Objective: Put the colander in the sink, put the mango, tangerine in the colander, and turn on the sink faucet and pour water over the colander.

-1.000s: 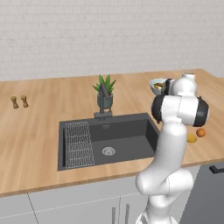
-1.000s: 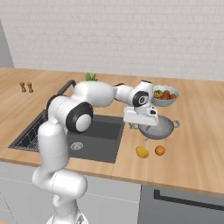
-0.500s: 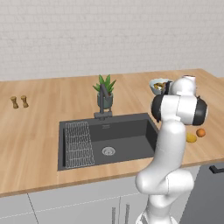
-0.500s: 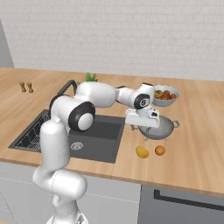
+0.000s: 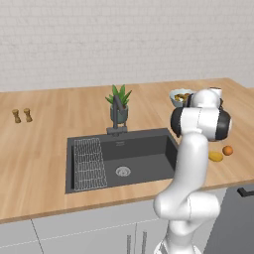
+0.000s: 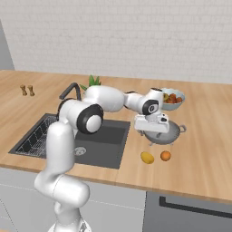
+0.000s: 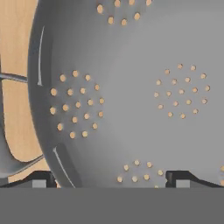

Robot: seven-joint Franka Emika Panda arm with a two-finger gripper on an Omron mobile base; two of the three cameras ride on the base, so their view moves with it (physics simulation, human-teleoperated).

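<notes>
The grey metal colander (image 6: 171, 134) stands on the counter right of the sink (image 6: 108, 139), its holed inside (image 7: 131, 87) close under the hand. My gripper (image 6: 152, 132) is down at the colander's near rim and open. In the hand view the gripper (image 7: 111, 180) has its fingertips wide apart, one outside the rim and one inside, with nothing pinched. The yellow mango (image 6: 147, 157) and orange tangerine (image 6: 166, 156) lie side by side in front of the colander. The mango (image 5: 215, 156) and tangerine (image 5: 227, 150) also show past the arm. The dark faucet (image 5: 117, 115) stands behind the sink (image 5: 144, 154), with no water running.
A pale bowl of mixed fruit (image 6: 172, 99) sits just behind the colander. A spiky plant (image 5: 119, 98) stands behind the faucet. A wire rack (image 5: 89, 163) fills the sink's left part. Two small shakers (image 5: 22, 115) stand far left. The counter's front edge runs close to the fruits.
The hand has sunk slightly lower onto the colander's rim. The colander, fruits and base have not moved.
</notes>
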